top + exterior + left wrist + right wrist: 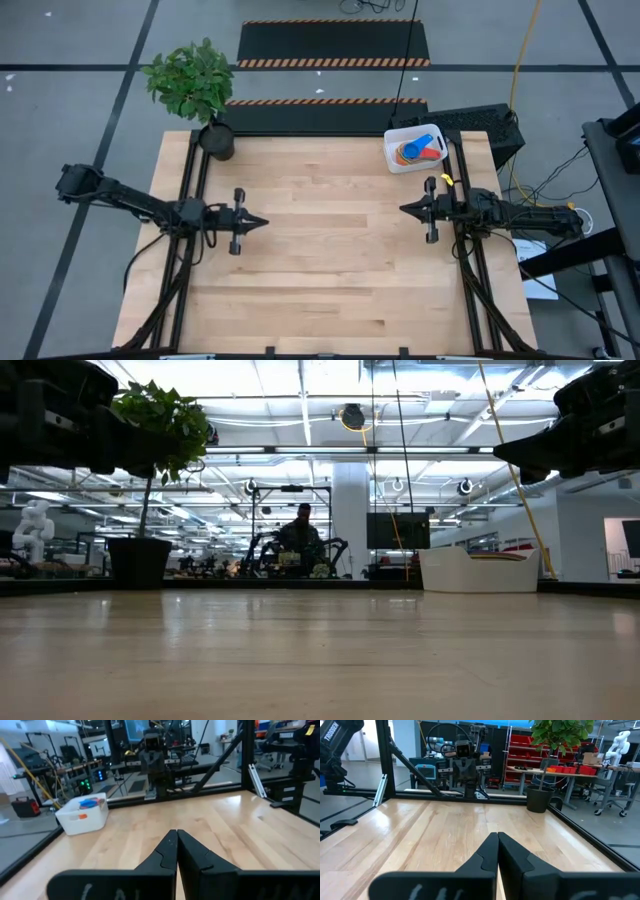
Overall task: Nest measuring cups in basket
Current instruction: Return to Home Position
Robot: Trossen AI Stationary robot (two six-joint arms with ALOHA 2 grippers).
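The white basket (416,148) stands at the table's far right corner, its base on the wood. The measuring cups (418,149) lie stacked inside it; a blue one on top with orange and red showing beneath. The basket (83,813) also shows in the left wrist view, and low in the low view (478,570). My left gripper (262,222) hovers shut over the table's left half, pointing right. My right gripper (404,209) hovers shut over the right half, pointing left, just near of the basket. In both wrist views the fingertips (176,834) (497,836) meet.
A dark plant pot (216,140) with a leafy plant sits at the far left corner. Black frame rails run along both table sides (192,170) (462,170). Bare wood lies between the two grippers. A person (301,535) is in the room beyond.
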